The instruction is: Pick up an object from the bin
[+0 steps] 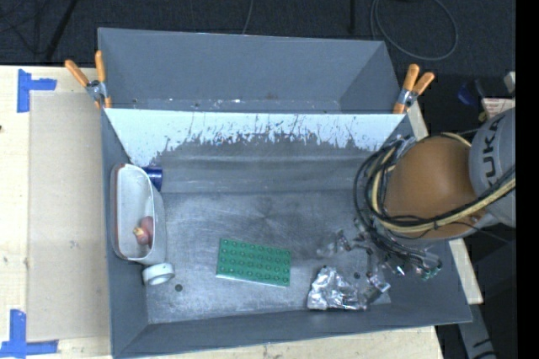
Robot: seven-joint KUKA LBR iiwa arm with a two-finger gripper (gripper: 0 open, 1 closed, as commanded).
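Note:
My gripper is low in the bin's front right corner, under the arm's wrist. Its tip reaches down to the right edge of a crumpled silver foil ball on the bin floor. I cannot make out whether it touches the foil. A flat green studded building plate lies left of the foil, apart from the gripper.
Against the left wall lies a clear oblong container with a blue end and a reddish thing inside. A small white round cap sits just below it. The arm's brown cover and cables hang over the right side.

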